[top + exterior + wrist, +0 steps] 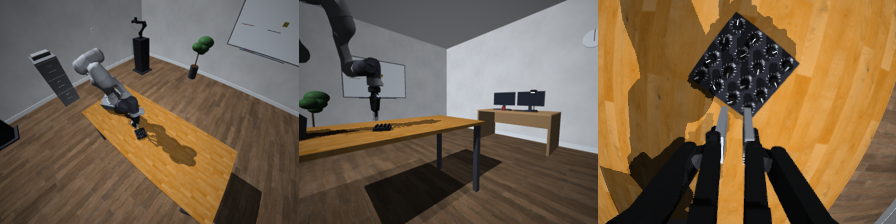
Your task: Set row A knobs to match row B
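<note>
The black knob box (140, 134) (382, 128) (743, 68) stands on the table. In the wrist view it is turned like a diamond, with four rows of knobs, white marks and white pointer lines. The printed names are not readable and the socket is not visible, so I cannot tell which row is A. My gripper (135, 127) (375, 118) (735, 118) points down above table height with a narrow gap between its fingers and nothing in it. In the wrist view its right fingertip overlaps the box's nearest corner and partly hides the knob there; the left fingertip is beside the box.
The wooden table (206, 167) (455, 121) carries the arm's base and the box. The arm's shadow falls across the table past the box. The cabinet, pedestal, plant and desk with monitors stand away from the table.
</note>
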You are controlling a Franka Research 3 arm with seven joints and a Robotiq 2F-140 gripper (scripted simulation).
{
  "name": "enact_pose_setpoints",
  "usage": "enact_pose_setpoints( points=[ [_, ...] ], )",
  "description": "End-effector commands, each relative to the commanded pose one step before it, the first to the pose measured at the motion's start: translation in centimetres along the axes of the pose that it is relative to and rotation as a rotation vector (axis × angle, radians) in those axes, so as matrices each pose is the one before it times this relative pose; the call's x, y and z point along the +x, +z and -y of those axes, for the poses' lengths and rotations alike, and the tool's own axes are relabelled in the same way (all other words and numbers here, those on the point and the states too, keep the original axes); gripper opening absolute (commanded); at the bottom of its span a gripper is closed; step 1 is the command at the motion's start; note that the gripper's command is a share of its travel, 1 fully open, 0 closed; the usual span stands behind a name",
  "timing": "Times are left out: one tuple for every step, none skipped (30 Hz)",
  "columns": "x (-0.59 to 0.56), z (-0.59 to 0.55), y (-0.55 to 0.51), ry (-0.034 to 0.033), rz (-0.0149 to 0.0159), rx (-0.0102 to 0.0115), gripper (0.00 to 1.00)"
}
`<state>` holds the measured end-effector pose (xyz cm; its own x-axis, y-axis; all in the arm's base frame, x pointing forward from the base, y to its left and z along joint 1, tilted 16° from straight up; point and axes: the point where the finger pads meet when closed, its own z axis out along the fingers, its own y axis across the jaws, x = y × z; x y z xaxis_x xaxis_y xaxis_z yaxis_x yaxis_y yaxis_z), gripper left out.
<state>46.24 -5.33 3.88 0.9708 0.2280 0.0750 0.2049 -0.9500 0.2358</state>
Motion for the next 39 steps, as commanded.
enact_pose_setpoints(
  points=[
    [0.165, 0.008, -0.106, 0.15483, -0.00604, -0.02081, 0.12],
    [0.010, 0.021, -0.009, 0.01434, 0.00002, -0.00001, 0.12],
    [0.010, 0.021, -0.009, 0.01434, 0.00001, -0.00001, 0.12],
    [0.009, 0.021, -0.009, 0.01435, 0.00001, -0.00001, 0.12],
    [0.009, 0.021, -0.009, 0.01434, 0.00001, -0.00001, 0.12],
    [0.009, 0.021, -0.009, 0.01431, 0.00001, -0.00001, 0.12],
    [0.009, 0.021, -0.009, 0.01436, 0.00001, -0.00001, 0.12],
    [0.008, 0.022, -0.009, 0.01436, 0.00001, -0.00001, 0.12],
    [0.008, 0.022, -0.009, 0.01436, 0.00001, -0.00001, 0.12],
    [0.008, 0.022, -0.009, 0.01436, 0.00001, -0.00001, 0.12],
    [0.007, 0.022, -0.009, 0.01436, 0.00001, -0.00001, 0.12],
    [0.000, 0.000, 0.000, 0.00000, 0.00000, 0.00000, 0.12],
    [0.000, 0.000, 0.000, 0.00000, 0.00000, 0.00000, 0.12],
    [0.019, 0.060, -0.024, 0.03899, 0.00002, -0.00003, 0.12],
    [0.006, 0.022, -0.009, 0.01414, 0.00001, -0.00001, 0.12],
    [0.006, 0.023, -0.009, 0.01439, 0.00001, -0.00001, 0.12],
    [0.006, 0.023, -0.009, 0.01435, 0.00001, -0.00001, 0.12],
    [0.005, 0.023, -0.009, 0.01431, 0.00000, -0.00001, 0.12],
    [0.005, 0.023, -0.009, 0.01430, 0.00000, -0.00001, 0.12],
    [0.005, 0.023, -0.009, 0.01430, 0.00000, -0.00001, 0.12],
    [0.004, 0.023, -0.009, 0.01431, 0.00000, -0.00001, 0.12],
    [0.004, 0.023, -0.009, 0.01432, 0.00000, -0.00001, 0.12],
    [0.004, 0.023, -0.009, 0.01433, 0.00000, -0.00001, 0.12],
    [0.003, 0.023, -0.009, 0.01434, 0.00000, -0.00001, 0.12],
    [0.003, 0.023, -0.009, 0.01429, 0.00000, -0.00001, 0.12],
    [0.003, 0.023, -0.009, 0.01430, 0.00000, -0.00001, 0.12],
    [0.002, 0.023, -0.009, 0.01433, 0.00000, -0.00001, 0.12],
    [0.002, 0.023, -0.009, 0.01433, 0.00000, -0.00001, 0.12],
    [0.000, 0.000, 0.000, 0.00000, 0.00000, 0.00000, 0.12],
    [0.000, 0.000, 0.000, 0.00000, 0.00000, 0.00000, 0.12],
    [0.004, 0.063, -0.025, 0.03885, 0.00000, -0.00001, 0.12],
    [0.001, 0.023, -0.009, 0.01419, 0.00000, 0.00000, 0.12],
    [0.000, 0.024, -0.009, 0.01442, 0.00000, 0.00000, 0.12],
    [0.000, 0.023, -0.009, 0.01434, 0.00000, 0.00000, 0.12],
    [0.000, 0.023, -0.009, 0.01427, 0.00000, 0.00000, 0.12],
    [-0.001, 0.023, -0.009, 0.01423, 0.00000, 0.00000, 0.12],
    [-0.001, 0.023, -0.010, 0.01427, 0.00000, 0.00000, 0.12],
    [-0.001, 0.023, -0.010, 0.01428, 0.00000, 0.00000, 0.12],
    [-0.002, 0.023, -0.010, 0.01429, 0.00000, 0.00000, 0.12]
  ],
)
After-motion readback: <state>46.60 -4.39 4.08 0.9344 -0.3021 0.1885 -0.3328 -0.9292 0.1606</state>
